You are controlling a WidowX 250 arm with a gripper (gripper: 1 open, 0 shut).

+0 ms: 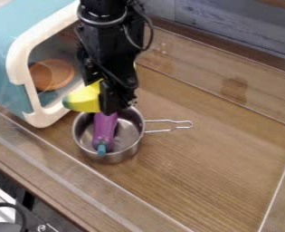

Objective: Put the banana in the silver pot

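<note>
The yellow banana [84, 96] hangs just above the silver pot [128, 143], over its left rim. My black gripper [105, 97] points straight down and is shut on the banana. Only the banana's left part shows; the fingers cover the rest. Inside the pot lies a purple eggplant [105, 129] with a bluish-green end. The pot's thin wire handle [169, 125] sticks out to the right.
A teal and white toy oven [23, 63] stands at the left, and an orange bowl [51, 75] sits inside it. A clear raised rim [60, 186] borders the wooden table [217, 163] at the front.
</note>
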